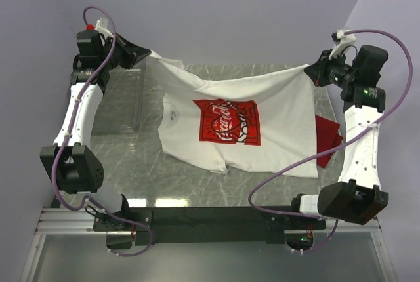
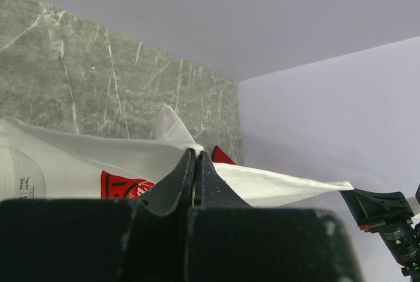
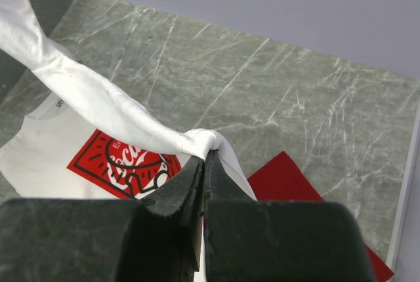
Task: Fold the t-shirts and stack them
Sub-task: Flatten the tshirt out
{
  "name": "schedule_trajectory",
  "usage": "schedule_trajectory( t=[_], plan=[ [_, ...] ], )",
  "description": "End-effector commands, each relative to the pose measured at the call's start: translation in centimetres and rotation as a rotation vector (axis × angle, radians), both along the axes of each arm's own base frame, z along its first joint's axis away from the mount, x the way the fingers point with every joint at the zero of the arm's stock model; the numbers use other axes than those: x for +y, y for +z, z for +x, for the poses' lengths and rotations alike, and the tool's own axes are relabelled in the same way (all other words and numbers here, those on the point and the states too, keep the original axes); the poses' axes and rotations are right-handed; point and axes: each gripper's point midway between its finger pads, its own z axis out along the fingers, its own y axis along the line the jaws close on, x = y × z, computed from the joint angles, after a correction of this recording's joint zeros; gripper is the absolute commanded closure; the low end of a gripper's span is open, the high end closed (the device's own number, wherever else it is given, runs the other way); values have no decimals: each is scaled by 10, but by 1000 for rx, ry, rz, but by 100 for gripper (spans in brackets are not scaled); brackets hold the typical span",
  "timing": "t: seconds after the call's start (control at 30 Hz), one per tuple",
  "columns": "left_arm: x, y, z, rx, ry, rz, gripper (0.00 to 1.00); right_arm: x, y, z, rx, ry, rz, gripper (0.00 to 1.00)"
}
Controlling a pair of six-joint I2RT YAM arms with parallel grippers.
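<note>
Two grips: left pincer (image 1: 147,54) and right pincer (image 1: 308,70) each clamp the soft white t-shirt (image 1: 282,118) by its stretched edge.

White Coca-Cola t-shirt (image 1: 282,105), far edge taut aloft, print up; red t-shirt (image 1: 326,139), perhaps folded, partly beneath it.

Probably a robotics lab: marble-look table (image 1: 164,178) boxed by plain lilac walls (image 1: 230,13).

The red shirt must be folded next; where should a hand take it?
Likely the red shirt at its exposed right corner, coming from the right: it lies flat, and the white shirt covers its left part.
</note>
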Motion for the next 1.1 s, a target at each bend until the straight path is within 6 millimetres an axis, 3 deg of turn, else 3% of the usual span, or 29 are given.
schedule_trajectory(
  t=[0.0,0.27,0.5,0.67,0.8,0.9,1.07],
  plan=[
    [1,31,-4,-101,-4,4,99,0,24,10,-85,0,-25,100],
    [2,17,7,-80,0,7,99,-2,15,21,-60,1,-18,100],
    [-2,-30,24,10,-21,10,99,-3,-12,27,-15,3,-18,100],
    [-13,-65,23,69,-49,27,99,-8,-48,28,47,0,-37,100],
    [-24,-90,5,102,-81,53,99,-7,-80,21,110,24,-56,100],
    [-39,-130,-25,173,-125,88,99,-12,-119,9,169,30,-106,100],
    [-60,-186,-71,289,-207,154,99,-20,-157,-5,228,11,-142,100]
  ],
)
